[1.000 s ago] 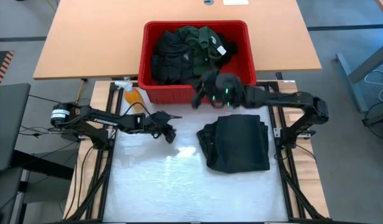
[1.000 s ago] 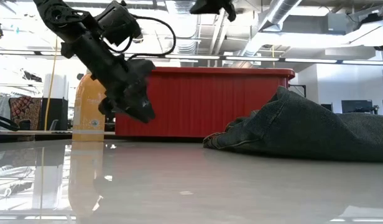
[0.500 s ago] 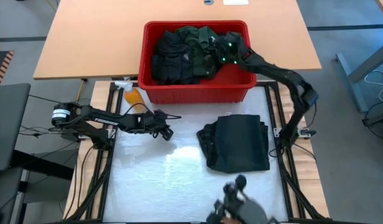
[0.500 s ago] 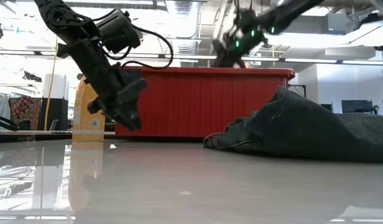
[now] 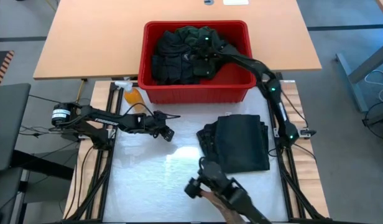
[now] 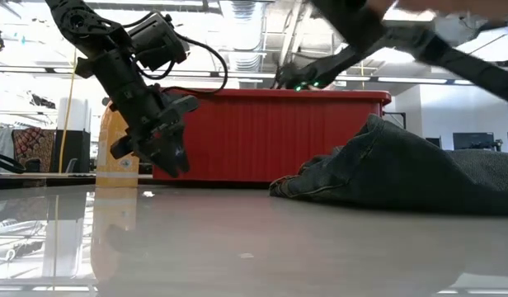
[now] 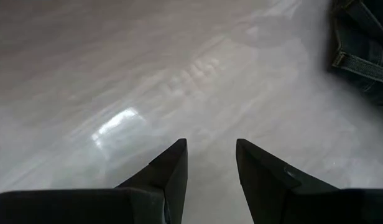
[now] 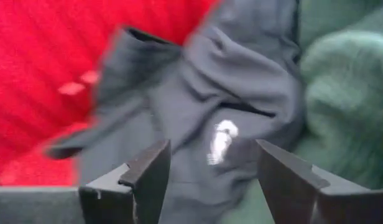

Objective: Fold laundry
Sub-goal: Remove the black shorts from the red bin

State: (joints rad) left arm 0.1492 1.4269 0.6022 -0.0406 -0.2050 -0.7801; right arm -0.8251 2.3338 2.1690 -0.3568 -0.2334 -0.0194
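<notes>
High view: right hand (image 5: 207, 51) reaches into red plastic basket (image 5: 244, 79), fingers spread wide above heaped dark green and black garments (image 5: 179, 53), its tips hard to make out. Folded dark garment (image 5: 238, 143) lies on glossy white worktop (image 5: 148, 186); left hand (image 5: 167, 133) hovers beside it, fingers narrowly parted, empty.

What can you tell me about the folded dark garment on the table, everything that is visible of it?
The folded garment is dark, almost black cloth that looks thick and soft. It lies flat on the pale table in a roughly rectangular stack, with looser bunched folds along its left edge. In the low view it forms a low mound with a visible seam. It sits in front of the red basket, apart from it. Neither gripper touches it.
</notes>
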